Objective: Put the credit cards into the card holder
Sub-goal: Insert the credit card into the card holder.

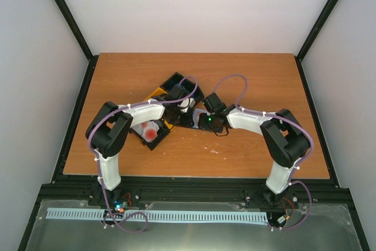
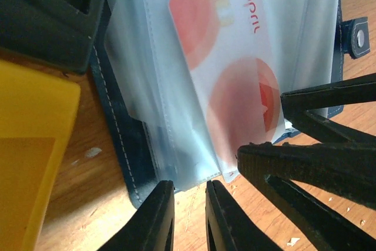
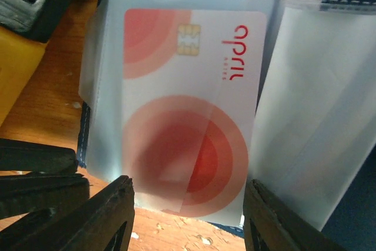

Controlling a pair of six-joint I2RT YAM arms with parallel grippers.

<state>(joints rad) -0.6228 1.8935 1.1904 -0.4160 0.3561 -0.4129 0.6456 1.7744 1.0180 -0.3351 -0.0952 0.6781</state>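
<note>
The card holder lies open on the wood, navy outside with clear sleeves inside. A white credit card with red circles sits partly inside one sleeve, its near end sticking out. My right gripper is open, one finger on each side of that near end; I cannot tell whether they touch it. My left gripper is only slightly open, its tips at the sleeve's lower edge and bare wood in the gap. From above, both grippers meet over the holder. Another red-blotched card lies in the tray.
The black-and-yellow tray sits directly left of the holder, and its yellow wall is close to both grippers. The right gripper's fingers reach across the left wrist view. Small crumbs dot the wooden table.
</note>
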